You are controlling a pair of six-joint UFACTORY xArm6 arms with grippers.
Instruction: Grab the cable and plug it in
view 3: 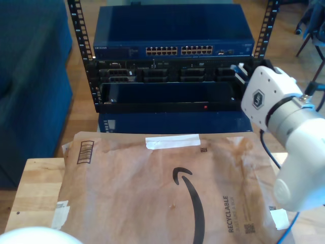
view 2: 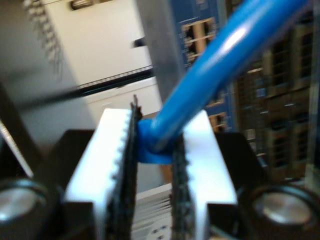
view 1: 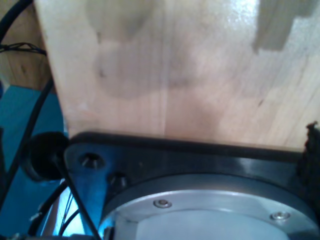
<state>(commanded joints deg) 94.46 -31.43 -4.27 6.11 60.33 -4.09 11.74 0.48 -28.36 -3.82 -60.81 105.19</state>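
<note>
The cable (view 2: pixel 220 55) is thick bright blue here, running from my second gripper (view 2: pixel 157 132) up and away. That gripper is shut on the cable's blue end piece (view 2: pixel 147 150), squeezed between white fingers (view 2: pixel 112 145) with black toothed pads. Blurred behind it is a blue switch face with network ports (view 2: pixel 200 32). In the exterior view the blue switch (view 3: pixel 172 38) sits in a rack, its row of ports (view 3: pixel 177 51) facing the table. A thin blue bit of cable (view 3: pixel 288 233) shows at that view's lower right, below a white arm (view 3: pixel 284 117).
A brown paper envelope (view 3: pixel 167 193) covers most of the wooden table (view 3: pixel 38 188). Black rack rails (view 3: pixel 76 30) flank the switch. The first wrist view looks down on pale wood (view 1: pixel 175 75), a black base plate (view 1: pixel 200 160) and black cables (view 1: pixel 30 125).
</note>
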